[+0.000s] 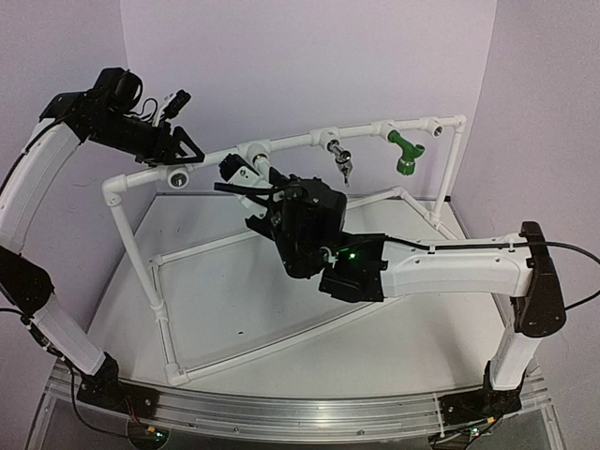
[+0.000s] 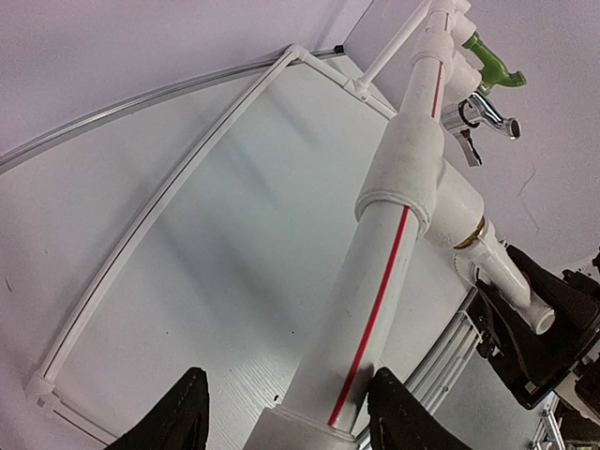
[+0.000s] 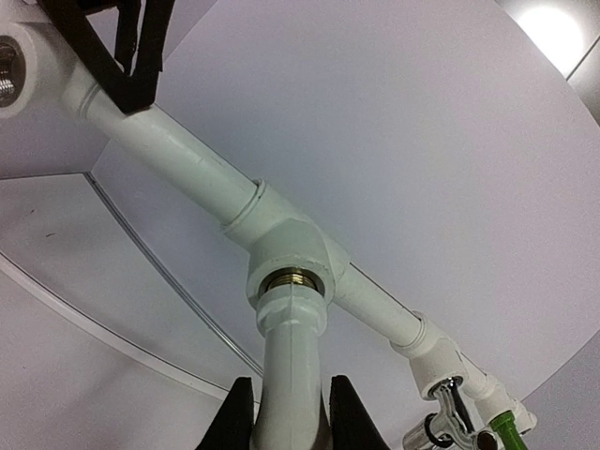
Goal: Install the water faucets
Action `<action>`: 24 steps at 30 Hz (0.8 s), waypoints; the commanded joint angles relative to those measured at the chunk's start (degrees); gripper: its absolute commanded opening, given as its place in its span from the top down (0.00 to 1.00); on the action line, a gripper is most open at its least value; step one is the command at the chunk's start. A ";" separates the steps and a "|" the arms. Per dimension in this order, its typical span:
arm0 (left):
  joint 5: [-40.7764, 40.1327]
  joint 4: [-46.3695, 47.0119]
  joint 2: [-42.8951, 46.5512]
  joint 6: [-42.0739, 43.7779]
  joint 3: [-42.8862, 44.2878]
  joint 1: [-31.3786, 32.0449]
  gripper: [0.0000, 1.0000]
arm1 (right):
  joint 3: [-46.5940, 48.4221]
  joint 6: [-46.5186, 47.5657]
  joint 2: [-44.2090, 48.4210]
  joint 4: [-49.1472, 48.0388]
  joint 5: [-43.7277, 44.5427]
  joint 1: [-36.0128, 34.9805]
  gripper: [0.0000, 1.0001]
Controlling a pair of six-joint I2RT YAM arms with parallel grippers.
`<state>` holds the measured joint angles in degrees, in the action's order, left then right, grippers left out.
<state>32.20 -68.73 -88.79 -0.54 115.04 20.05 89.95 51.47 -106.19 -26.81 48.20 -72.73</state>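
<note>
Right gripper (image 3: pixel 291 394), closest to its wrist camera, pinches the white faucet (image 3: pixel 292 328) by its body, one finger on each side. The faucet's upper end meets the brass-ringed mouth of a tee socket (image 3: pixel 291 262) on the frame's top rail (image 3: pixel 169 150). Left gripper (image 2: pixel 289 380) stands spread astride that rail, one finger clear of it. Three faucets show, one of each kind: the white one, a chrome faucet (image 1: pixel 344 166) and a green faucet (image 1: pixel 405 155). The chrome and green ones both hang from the rail.
</note>
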 commanded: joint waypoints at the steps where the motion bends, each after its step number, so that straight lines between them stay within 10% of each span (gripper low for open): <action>1: 6.05 0.14 -0.07 -4.21 0.28 2.14 0.56 | 3.28 -6.45 1.04 -3.01 -3.80 1.62 1.00; 24: 6.81 2.58 1.43 -4.99 -2.97 2.09 0.65 | 6.11 -25.33 2.92 4.24 -9.61 3.21 1.00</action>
<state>34.40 -62.57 -88.68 -3.52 113.85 20.32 91.25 31.57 -104.44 -20.29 43.06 -71.95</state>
